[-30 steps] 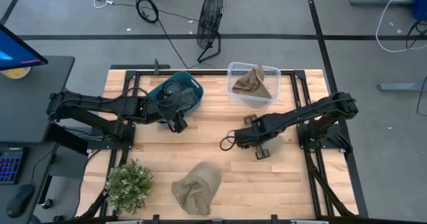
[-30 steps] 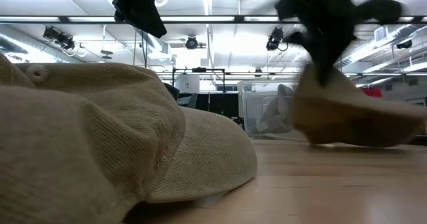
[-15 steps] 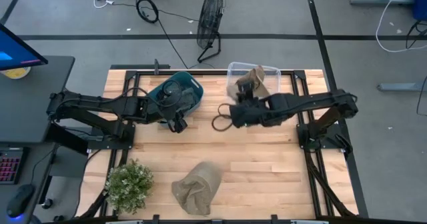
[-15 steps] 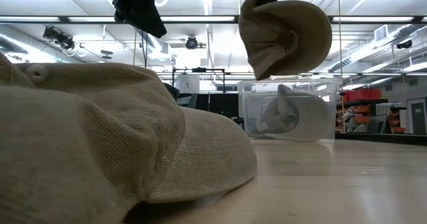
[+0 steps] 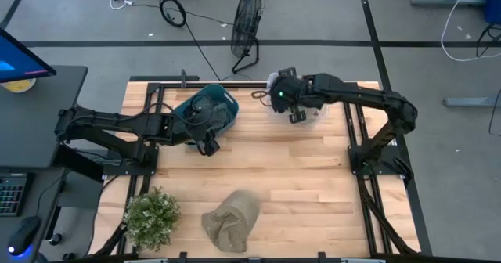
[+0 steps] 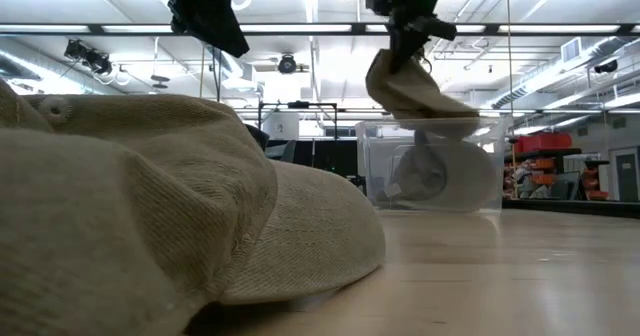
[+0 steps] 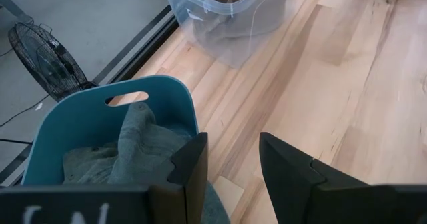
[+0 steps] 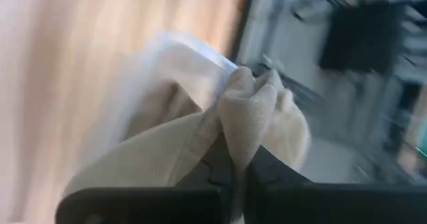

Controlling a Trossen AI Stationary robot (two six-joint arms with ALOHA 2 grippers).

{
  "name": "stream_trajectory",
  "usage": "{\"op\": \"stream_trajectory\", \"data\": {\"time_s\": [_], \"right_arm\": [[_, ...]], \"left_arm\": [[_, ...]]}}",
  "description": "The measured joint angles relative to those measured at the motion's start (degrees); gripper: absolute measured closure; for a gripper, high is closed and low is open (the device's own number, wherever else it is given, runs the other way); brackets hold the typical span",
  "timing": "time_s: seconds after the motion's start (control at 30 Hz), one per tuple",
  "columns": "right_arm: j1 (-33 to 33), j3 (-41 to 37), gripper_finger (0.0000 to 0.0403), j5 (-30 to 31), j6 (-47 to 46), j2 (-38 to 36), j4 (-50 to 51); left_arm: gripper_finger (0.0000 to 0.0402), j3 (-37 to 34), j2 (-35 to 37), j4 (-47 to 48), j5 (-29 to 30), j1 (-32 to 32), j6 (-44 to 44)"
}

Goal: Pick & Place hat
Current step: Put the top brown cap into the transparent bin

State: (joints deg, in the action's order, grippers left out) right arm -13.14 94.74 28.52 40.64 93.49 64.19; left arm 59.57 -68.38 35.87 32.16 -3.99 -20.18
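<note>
My right gripper (image 5: 291, 106) hangs over the clear plastic bin (image 5: 321, 113) at the table's far edge, shut on a tan hat (image 6: 408, 88). In the low view this hat dangles above the bin (image 6: 470, 181), in which another tan hat (image 6: 415, 174) lies. A third tan hat (image 5: 231, 220) rests by its brim on the wood near the table's near edge and fills the low view's foreground (image 6: 150, 216). My left gripper (image 7: 230, 164) waits open above the teal basket (image 5: 213, 109). My right gripper pinches a bunched fold of the tan hat's cloth (image 8: 241, 114) between its two fingers, coming from above and pointing down. The hat hangs slack below the fingers, lifted clear of the table, with its lower end (image 6: 445, 106) about level with the bin's rim.
The teal basket (image 7: 100, 117) holds grey-green cloth (image 7: 133, 144). A potted plant (image 5: 151, 216) stands at the table's near left corner. Bare wood (image 5: 313, 185) lies between the bin and the near hat. A floor fan (image 5: 246, 20) stands beyond the far edge.
My right gripper lifted the tan hat off the middle of the table, swung it toward the far edge and turned as it went. The hat rose high, then came down, and now hangs just over the clear bin. The left arm kept still.
</note>
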Motion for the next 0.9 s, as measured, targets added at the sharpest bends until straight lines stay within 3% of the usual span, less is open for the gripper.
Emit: {"op": "stream_trajectory", "data": {"time_s": [0.1, 0.2, 0.47, 0.67, 0.83, 0.9], "right_arm": [[-2.4, 0.0, 0.0396, -9.7, 4.6, 0.0, -1.8], [-3.2, 0.0, 0.0396, -15.4, 8.7, 0.0, -3.7], [-3.2, 0.0, 0.0396, -12.7, 19.8, -2.9, -9.1], [-3.3, 0.0, 0.0396, -14.5, 17.1, -7.8, -9.1], [-6.8, 0.0, 0.0396, -28.7, 8.1, -10.1, -5.8], [-8.8, 0.0, 0.0396, -31.5, 6.1, -10.1, -4.6]], "left_arm": [[0.0262, 0.0, 0.0, 0.0, 0.0, 0.0, 0.0], [0.0262, 0.0, 0.0, 0.0, 0.0, 0.0, 0.0], [0.0262, 0.0, 0.0, 0.0, 0.0, 0.0, 0.0], [0.0262, 0.0, 0.0, -0.1, 0.0, 0.0, 0.0], [0.0262, 0.0, 0.0, -0.1, 0.0, 0.0, -0.1], [0.0262, 0.0, 0.0, -0.1, 0.0, 0.0, -0.2]]}}
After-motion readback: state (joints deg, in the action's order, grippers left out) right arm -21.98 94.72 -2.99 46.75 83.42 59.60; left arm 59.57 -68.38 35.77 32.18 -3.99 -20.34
